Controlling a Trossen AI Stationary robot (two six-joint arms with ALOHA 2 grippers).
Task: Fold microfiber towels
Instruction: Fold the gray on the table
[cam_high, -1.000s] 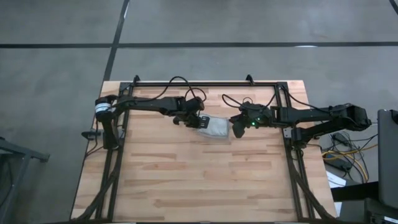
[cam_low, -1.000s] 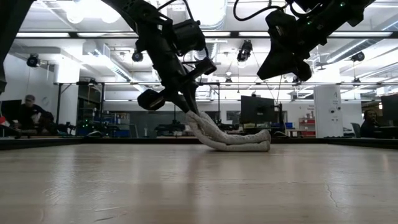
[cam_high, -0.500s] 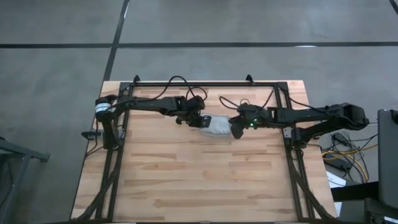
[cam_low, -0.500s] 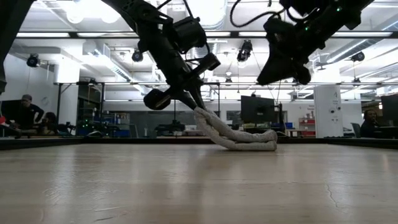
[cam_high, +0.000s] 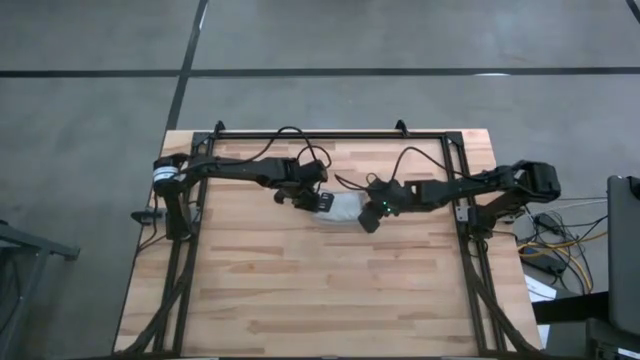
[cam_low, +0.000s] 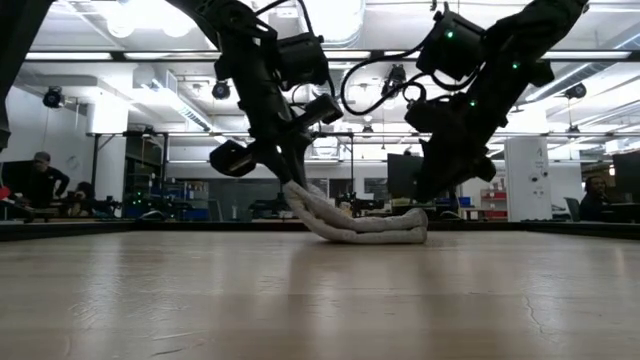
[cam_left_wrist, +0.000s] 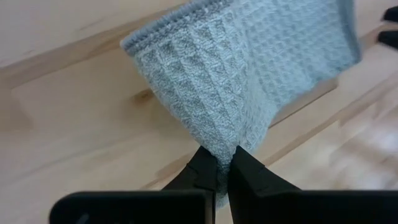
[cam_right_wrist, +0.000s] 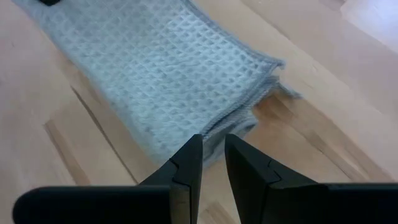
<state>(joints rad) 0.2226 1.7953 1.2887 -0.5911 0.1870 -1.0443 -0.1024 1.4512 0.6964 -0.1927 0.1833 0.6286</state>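
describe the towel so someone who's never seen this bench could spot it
Start at the wooden table and look to its far-middle area, between the two dark arms. The microfiber towel lies there folded, one end pinched by the left gripper: the only soft, grey-blue, waffle-textured thing.

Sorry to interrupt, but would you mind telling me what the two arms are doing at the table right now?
They are folding a towel near the table's middle. The left gripper is shut on one end, holding it raised off the wood, while the rest lies folded in layers. The right gripper hangs over the other end, fingers slightly apart and holding nothing.
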